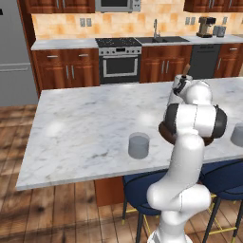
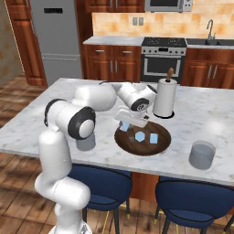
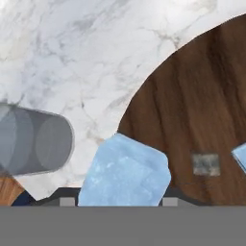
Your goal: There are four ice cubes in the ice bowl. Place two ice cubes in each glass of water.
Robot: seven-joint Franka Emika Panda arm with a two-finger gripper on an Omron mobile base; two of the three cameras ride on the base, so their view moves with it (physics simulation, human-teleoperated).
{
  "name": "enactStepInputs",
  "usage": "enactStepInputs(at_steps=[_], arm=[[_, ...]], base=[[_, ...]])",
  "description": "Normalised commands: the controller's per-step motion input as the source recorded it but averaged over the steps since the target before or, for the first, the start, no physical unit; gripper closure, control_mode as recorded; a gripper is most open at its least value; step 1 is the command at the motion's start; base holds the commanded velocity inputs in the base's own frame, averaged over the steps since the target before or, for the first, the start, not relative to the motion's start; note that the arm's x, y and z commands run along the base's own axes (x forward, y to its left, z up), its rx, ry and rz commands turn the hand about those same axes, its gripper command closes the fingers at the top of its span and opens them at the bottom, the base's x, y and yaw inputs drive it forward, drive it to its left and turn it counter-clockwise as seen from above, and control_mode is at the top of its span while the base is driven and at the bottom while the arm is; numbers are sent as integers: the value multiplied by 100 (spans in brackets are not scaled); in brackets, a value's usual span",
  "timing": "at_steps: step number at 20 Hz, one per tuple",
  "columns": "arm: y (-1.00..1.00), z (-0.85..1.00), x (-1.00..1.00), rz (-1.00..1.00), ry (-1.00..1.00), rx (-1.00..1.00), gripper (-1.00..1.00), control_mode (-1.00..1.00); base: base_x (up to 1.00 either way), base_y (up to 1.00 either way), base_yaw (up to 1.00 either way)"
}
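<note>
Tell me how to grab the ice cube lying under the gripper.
Pinch the ice cube across two opposite flat sides, coming down from above. It lies low by the rim of the ice bowl, so a sideways approach would likely hit wood.

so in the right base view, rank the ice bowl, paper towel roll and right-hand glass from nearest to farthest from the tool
1. Ice bowl: right under the tool, which sits over its left rim.
2. Paper towel roll: just behind the bowl, to the right of the tool.
3. Glass: far right, near the counter's front edge.
</note>
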Motion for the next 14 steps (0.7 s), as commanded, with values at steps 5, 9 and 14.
enactStepInputs(at_steps=[5,9,14], arm=[[100,62,-44,0,0,-6,100,-100],[100,44,-33,0,5,-4,100,-100],[96,-7,0,0,24,-2,100,-100]], base=[[0,0,0],[0,0,0],[0,0,0]])
